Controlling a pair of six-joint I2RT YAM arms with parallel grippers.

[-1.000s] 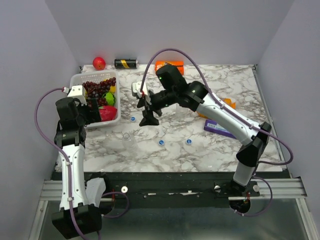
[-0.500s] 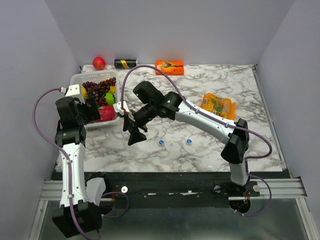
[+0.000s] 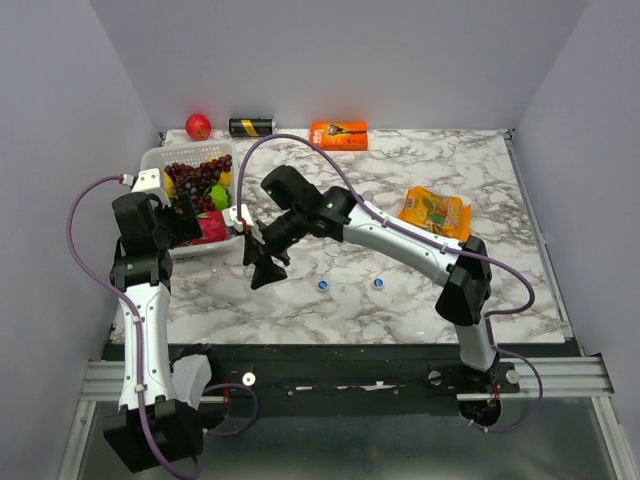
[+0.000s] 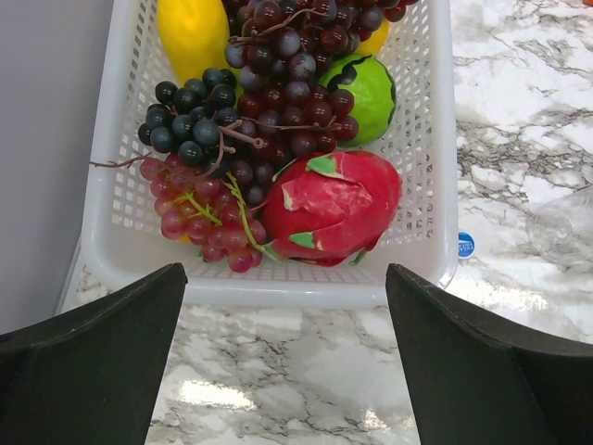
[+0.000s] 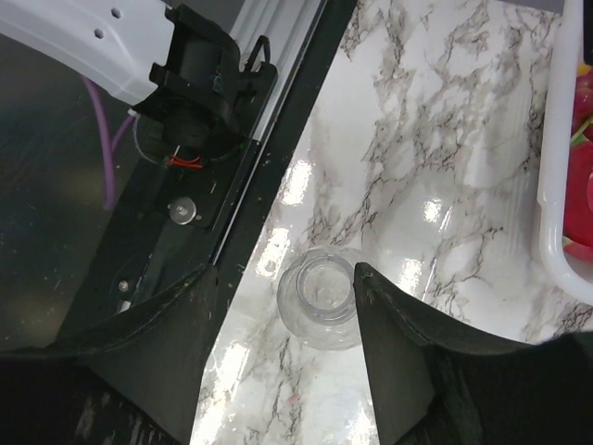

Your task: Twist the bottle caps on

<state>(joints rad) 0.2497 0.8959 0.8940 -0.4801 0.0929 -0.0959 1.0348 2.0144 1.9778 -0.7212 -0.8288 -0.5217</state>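
One clear bottle (image 5: 320, 298) stands upright on the marble with its mouth uncapped. My right gripper (image 5: 285, 278) hovers above it, open, one finger on each side in the wrist view; there the right finger is close to the neck and a gap remains on the left. From above, the right gripper (image 3: 264, 267) covers that bottle. Two blue bottle caps (image 3: 323, 285) (image 3: 378, 283) lie on the table to its right. A third cap (image 4: 465, 245) lies beside the basket, with the bottle (image 4: 565, 227) faint at the edge. My left gripper (image 4: 285, 278) hangs open and empty by the basket.
A white basket (image 3: 160, 157) of grapes and other fruit stands at the left, its near rim (image 4: 278, 289) just ahead of my left fingers. Along the back lie a red apple (image 3: 198, 126), a black can (image 3: 252, 127) and an orange box (image 3: 338, 134). A snack packet (image 3: 435, 212) lies right.
My right arm has swung left and toward the front edge, coming down over the bottle, and its jaws have narrowed. The left arm has stayed still.
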